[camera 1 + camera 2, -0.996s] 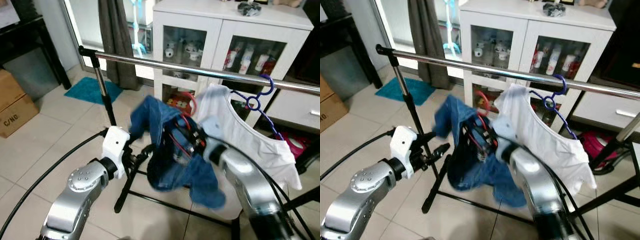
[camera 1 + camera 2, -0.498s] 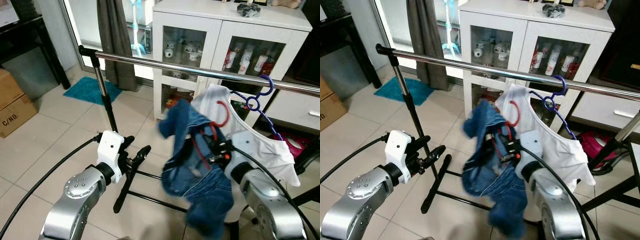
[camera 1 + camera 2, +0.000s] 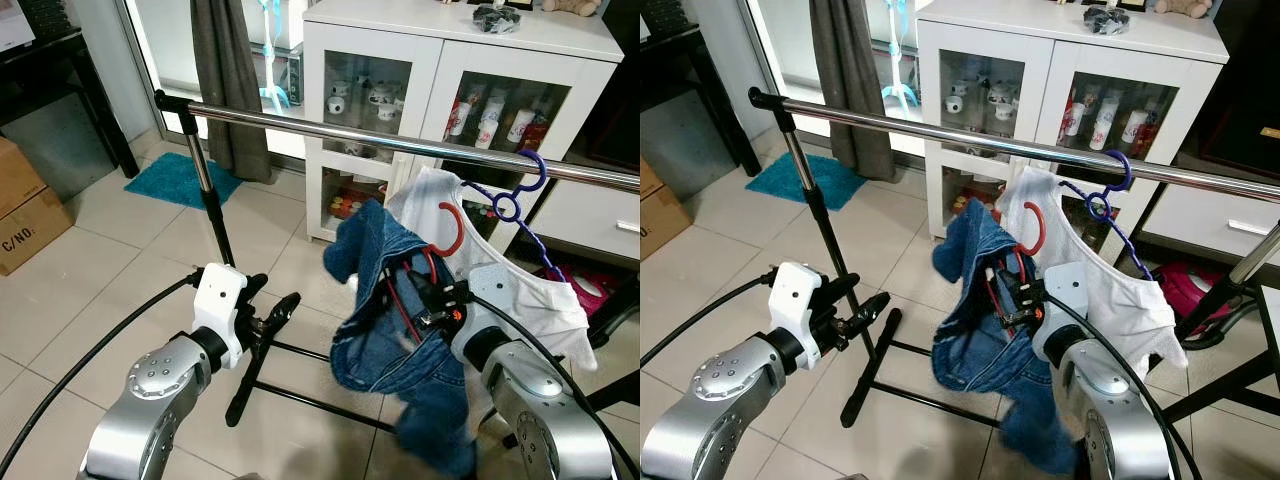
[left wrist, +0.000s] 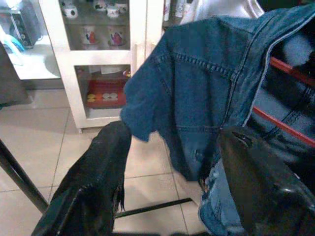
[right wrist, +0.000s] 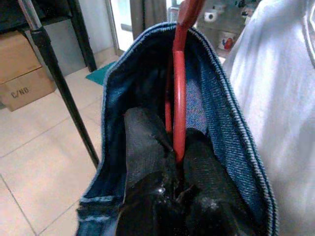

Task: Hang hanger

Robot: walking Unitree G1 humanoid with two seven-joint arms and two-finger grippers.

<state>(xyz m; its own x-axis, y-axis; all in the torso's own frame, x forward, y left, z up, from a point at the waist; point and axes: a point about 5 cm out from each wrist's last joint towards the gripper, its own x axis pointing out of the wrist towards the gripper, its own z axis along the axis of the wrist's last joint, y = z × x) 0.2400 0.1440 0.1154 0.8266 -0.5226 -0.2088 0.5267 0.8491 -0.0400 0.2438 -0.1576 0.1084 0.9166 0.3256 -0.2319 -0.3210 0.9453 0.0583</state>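
One red hanger (image 5: 179, 103) (denim-draped) — two grippers.

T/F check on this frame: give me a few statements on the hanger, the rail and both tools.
1. The right tool is shut on the red hanger. True.
2. The red hanger's hook is already over the metal rail. False: the hook sits below the rail, not yet on it.
3. A denim jacket is draped on the red hanger. True.
4. The left tool grips the jacket's sleeve. False: it is open and apart from the jacket, holding nothing.
5. A white shirt hangs from the rail on a purple hanger. True.
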